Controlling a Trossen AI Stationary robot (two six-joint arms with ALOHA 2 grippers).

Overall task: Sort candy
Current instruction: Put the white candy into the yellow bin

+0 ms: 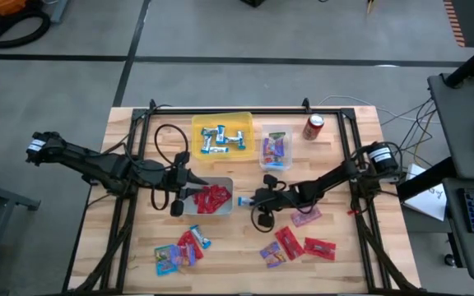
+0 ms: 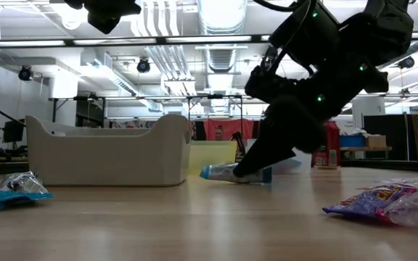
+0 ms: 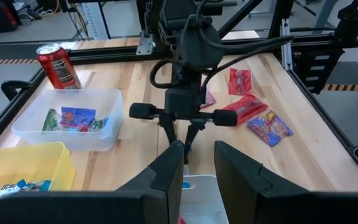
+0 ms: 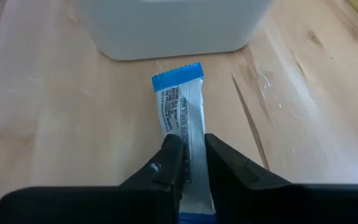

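Where planks (image 1: 344, 271) end, grey floor (image 1: 72, 82)

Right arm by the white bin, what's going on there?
The right pincer is down on the table, its fingers pinching a blue-and-silver mini bar lying just beside the white bin. The bar is not lifted. The left pincer hovers over that bin of red packets, holding nothing visible.

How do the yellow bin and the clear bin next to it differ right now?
The yellow bin is opaque and larger; the clear bin is see-through and smaller. The yellow bin holds blue-and-silver mini bars; the clear bin holds purple-blue packets. Both sit on the table's far side, left of the red can.
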